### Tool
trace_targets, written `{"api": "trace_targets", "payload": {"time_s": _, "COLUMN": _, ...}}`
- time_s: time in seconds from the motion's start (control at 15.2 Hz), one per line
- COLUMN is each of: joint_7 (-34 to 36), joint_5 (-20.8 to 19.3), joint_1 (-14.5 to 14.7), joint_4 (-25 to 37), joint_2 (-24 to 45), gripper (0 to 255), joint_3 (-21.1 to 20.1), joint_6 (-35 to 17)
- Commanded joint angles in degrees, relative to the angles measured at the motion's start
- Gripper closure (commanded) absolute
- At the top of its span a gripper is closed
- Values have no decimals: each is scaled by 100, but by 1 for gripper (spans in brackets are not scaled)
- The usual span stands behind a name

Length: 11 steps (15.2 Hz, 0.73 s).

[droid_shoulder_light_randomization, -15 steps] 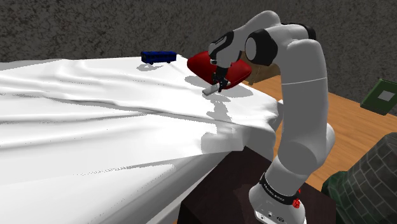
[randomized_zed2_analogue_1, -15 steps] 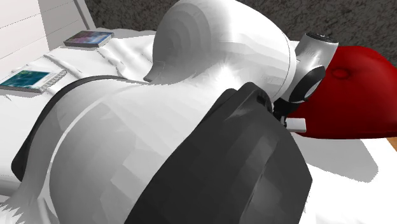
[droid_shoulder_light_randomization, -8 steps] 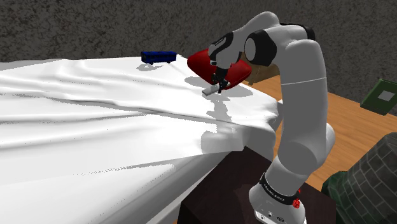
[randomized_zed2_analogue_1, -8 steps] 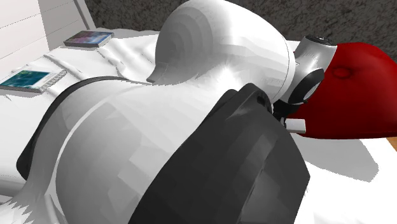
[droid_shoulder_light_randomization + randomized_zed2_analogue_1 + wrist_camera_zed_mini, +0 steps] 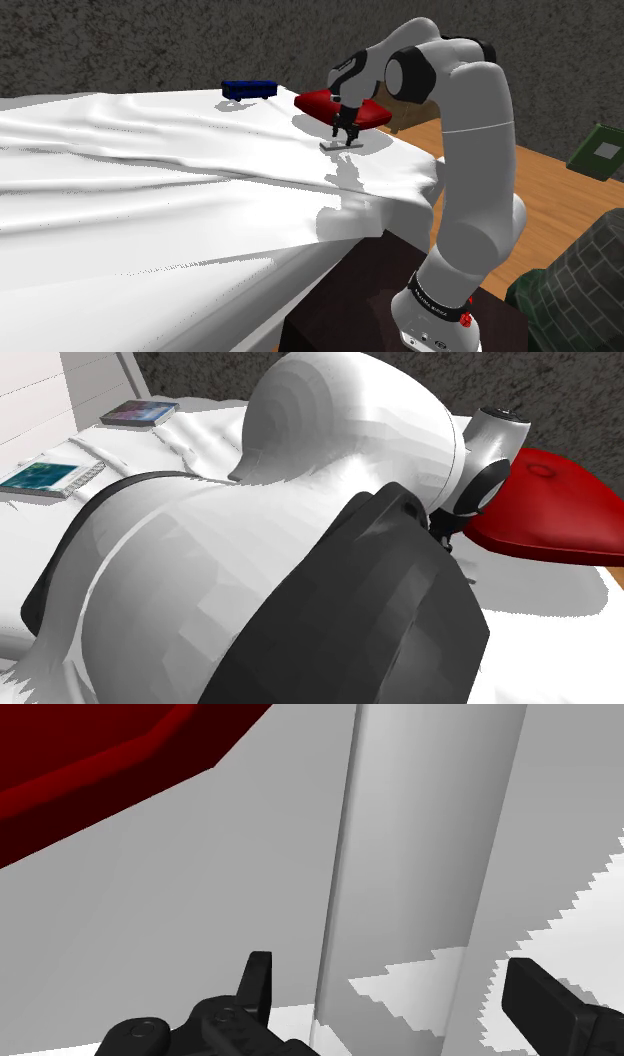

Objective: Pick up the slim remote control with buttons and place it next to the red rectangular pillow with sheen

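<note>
The remote [image 5: 340, 146], a slim pale grey slab, lies flat on the white bed sheet [image 5: 150, 190] just in front of the red pillow [image 5: 335, 105]. My gripper [image 5: 347, 133] hangs right above it, open. In the wrist view the remote [image 5: 420, 874] runs lengthwise between the two black fingers [image 5: 258, 984], which stand wide apart and do not touch it; the gripper [image 5: 400, 999] holds nothing. The dark red pillow [image 5: 90, 764] lies close beside the remote. In the second exterior view the pillow [image 5: 550, 512] lies flat behind my arm.
A dark blue toy bus sits on the bed to the left of the pillow. Two books [image 5: 45, 477] [image 5: 140, 412] lie at the bed's far side. The bed's edge [image 5: 425, 175] drops off just past the remote to a wooden floor [image 5: 560, 210].
The fingers have opened and the remote has dropped from them onto the sheet. The red pillow now sits lower and flatter than before.
</note>
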<state>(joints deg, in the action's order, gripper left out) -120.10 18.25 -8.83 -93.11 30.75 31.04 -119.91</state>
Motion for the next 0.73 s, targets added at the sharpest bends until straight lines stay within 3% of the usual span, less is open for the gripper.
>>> {"api": "trace_targets", "payload": {"time_s": 0.0, "joint_7": 59, "joint_5": -73, "joint_1": 23, "joint_4": 137, "joint_2": -105, "gripper": 0, "joint_3": 42, "joint_6": 227}}
{"api": "trace_targets", "payload": {"time_s": 0.13, "joint_7": 114, "joint_5": -159, "joint_1": 42, "joint_4": 294, "joint_2": -237, "gripper": 0, "joint_3": 93, "joint_6": 499}}
{"api": "trace_targets", "payload": {"time_s": 0.66, "joint_7": 114, "joint_5": -160, "joint_1": 41, "joint_4": 294, "joint_2": -237, "gripper": 0, "joint_3": 92, "joint_6": 499}}
